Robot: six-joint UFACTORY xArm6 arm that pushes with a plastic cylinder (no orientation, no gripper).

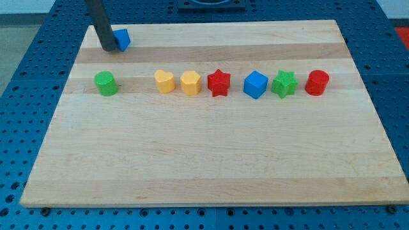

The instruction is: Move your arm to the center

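Observation:
My dark rod comes down from the view's top left, and my tip [108, 48] rests on the wooden board [204, 160] near its top left corner. A small blue block [123, 39] sits right against the rod's right side, partly hidden by it. Below the tip stands a green cylinder [105, 83]. To its right a row runs across the board: a yellow heart [165, 82], a yellow hexagon block [190, 83], a red star [218, 83], a blue cube [255, 84], a green star [284, 84] and a red cylinder [317, 82].
The board lies on a blue perforated table [25, 76] that shows on all sides. A dark fixture [211, 5] sits beyond the board's top edge.

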